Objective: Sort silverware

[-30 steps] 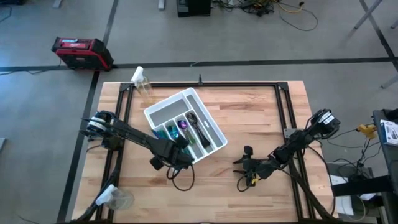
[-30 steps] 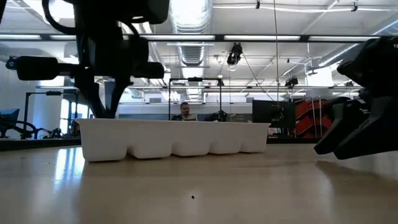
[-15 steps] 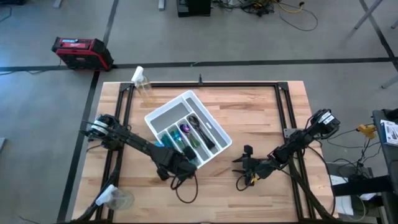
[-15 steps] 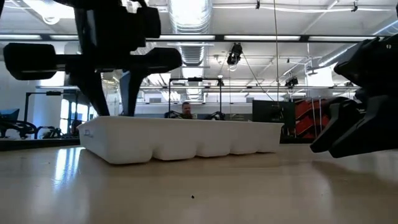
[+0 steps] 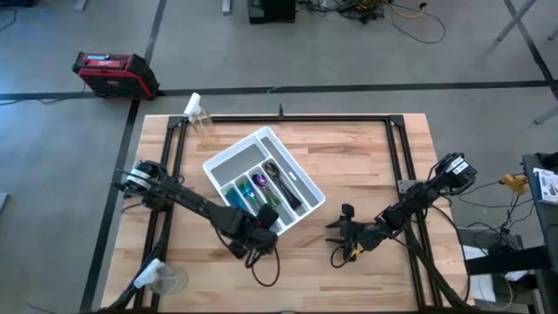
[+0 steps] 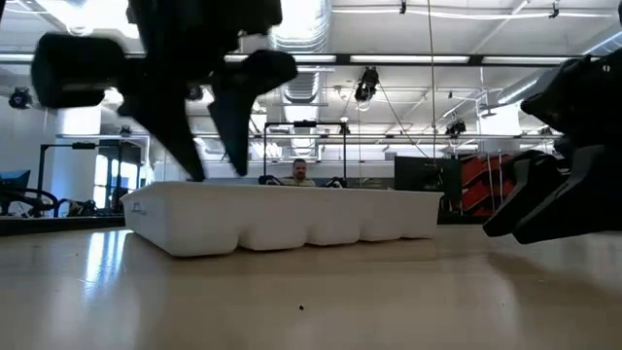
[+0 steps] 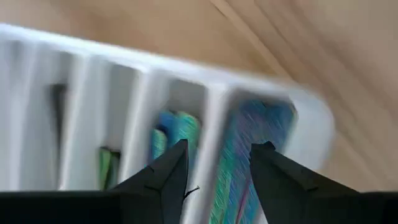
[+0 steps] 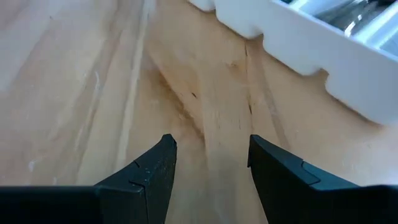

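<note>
Silverware (image 5: pixel 261 185) lies sorted in the white tray (image 5: pixel 228 157); none visible loose on the surface (image 5: pixel 366 157); left hand (image 5: pixel 264 221) and right hand (image 5: pixel 334 232) both open, empty.

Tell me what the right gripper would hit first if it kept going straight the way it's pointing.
Probably bare wooden table at first, then the white plastic cutlery tray, whose near wall lies ahead of the open right gripper. Depth is unclear, so it might pass the tray's corner.
</note>
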`<act>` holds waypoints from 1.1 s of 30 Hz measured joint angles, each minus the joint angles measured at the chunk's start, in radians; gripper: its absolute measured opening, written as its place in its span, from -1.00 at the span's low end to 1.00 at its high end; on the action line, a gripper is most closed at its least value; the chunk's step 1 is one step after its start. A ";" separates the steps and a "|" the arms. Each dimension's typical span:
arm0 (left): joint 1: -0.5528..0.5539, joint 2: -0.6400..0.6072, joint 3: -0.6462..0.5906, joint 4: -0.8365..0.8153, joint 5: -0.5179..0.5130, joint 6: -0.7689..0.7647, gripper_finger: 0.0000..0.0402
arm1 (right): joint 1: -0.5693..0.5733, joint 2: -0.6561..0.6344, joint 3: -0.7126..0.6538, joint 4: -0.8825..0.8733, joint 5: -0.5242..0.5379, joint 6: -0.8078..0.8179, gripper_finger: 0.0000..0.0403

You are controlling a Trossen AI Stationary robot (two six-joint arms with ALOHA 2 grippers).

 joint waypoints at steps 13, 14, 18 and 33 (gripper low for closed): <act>-0.016 -0.002 0.038 0.564 -0.128 -0.543 -0.74 | 0.007 -0.013 0.234 0.005 0.052 -0.292 -0.17; -0.018 -0.002 0.016 0.636 -0.128 -0.542 -0.79 | 0.007 -0.012 0.251 0.006 0.056 -0.293 -0.19; -0.023 -0.002 -0.047 0.816 -0.121 -0.539 -0.95 | 0.014 -0.011 0.291 0.001 0.057 -0.288 -0.26; -0.025 -0.002 -0.132 0.942 -0.138 -0.600 -0.99 | 0.030 -0.011 0.329 0.002 0.083 -0.330 -0.54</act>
